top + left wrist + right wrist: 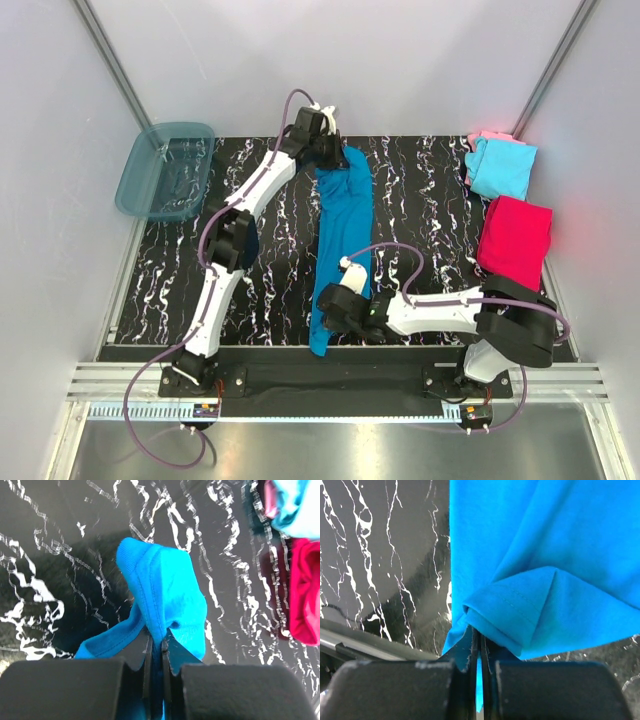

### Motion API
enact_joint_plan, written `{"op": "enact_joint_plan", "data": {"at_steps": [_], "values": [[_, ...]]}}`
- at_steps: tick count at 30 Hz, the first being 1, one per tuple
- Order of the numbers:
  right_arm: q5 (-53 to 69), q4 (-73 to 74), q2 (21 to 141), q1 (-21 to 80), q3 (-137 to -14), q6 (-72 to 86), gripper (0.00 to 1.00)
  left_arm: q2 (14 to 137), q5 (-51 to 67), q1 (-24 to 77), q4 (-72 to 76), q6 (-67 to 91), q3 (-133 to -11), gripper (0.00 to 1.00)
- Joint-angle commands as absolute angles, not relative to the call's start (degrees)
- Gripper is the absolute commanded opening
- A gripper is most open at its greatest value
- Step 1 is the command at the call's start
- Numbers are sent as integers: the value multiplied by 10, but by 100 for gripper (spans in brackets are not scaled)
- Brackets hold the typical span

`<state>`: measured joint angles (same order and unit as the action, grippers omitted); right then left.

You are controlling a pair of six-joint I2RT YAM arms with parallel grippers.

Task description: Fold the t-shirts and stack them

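At the near edge, a silver metal rail [340, 382] carries the 2 arm bases [200, 375]. Just beyond it begins the table [420, 200], a glossy black surface veined with white like marble. Plain white walls [340, 60] close in the space on 3 sides, with grey struts [110, 70] running up the far corners.

The teal-blue t-shirt [340, 230] lies down the middle of the table as 1 long, narrow strip running from near to far. Its cloth is smooth along the middle and gathered at both ends. The right gripper [479, 635] is at the near end, close to the table's front edge. Its jaws are pressed almost together on a folded hem corner, where a stitched seam shows. The left gripper [156, 641] is at the far end, its jaws likewise narrow and pinching a bunched edge of the same shirt, which puffs out beyond the fingers.

Midway along the right edge lies the magenta-red t-shirt [515, 240], folded into a rough rectangle. Farther back, in the right corner, the light cyan t-shirt [502, 168] rests on the pale pink t-shirt [487, 137], of which only a sliver shows. At the far left corner a translucent teal tub [165, 170] sits partly past the table's edge, well apart from the shirts.
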<state>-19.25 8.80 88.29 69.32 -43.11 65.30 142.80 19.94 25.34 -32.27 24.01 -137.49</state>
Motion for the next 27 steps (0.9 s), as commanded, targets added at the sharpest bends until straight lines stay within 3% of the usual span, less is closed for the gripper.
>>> {"op": "enact_joint_plan", "data": {"at_steps": [1,4,5,10,15,22,24,27], "values": [[-222,73,908,699,-456,635,0,1432,228,248,-285,235,-1406,2],[-221,68,915,700,-452,637,0,1408,218,248,-280,224,-1369,13],[-225,68,914,699,-451,638,0,1398,210,248,-277,215,-1339,31],[-239,69,901,699,-439,637,39,1338,154,247,-274,183,-1267,64],[-273,97,868,700,-434,635,44,1264,109,247,-277,171,-1236,67],[-361,197,723,702,-466,569,45,1115,53,243,-311,141,-1198,67],[-376,229,701,702,-488,553,53,1077,46,241,-311,142,-1159,67],[-354,241,680,702,-504,541,56,1016,39,241,-310,143,-1101,67]]}}
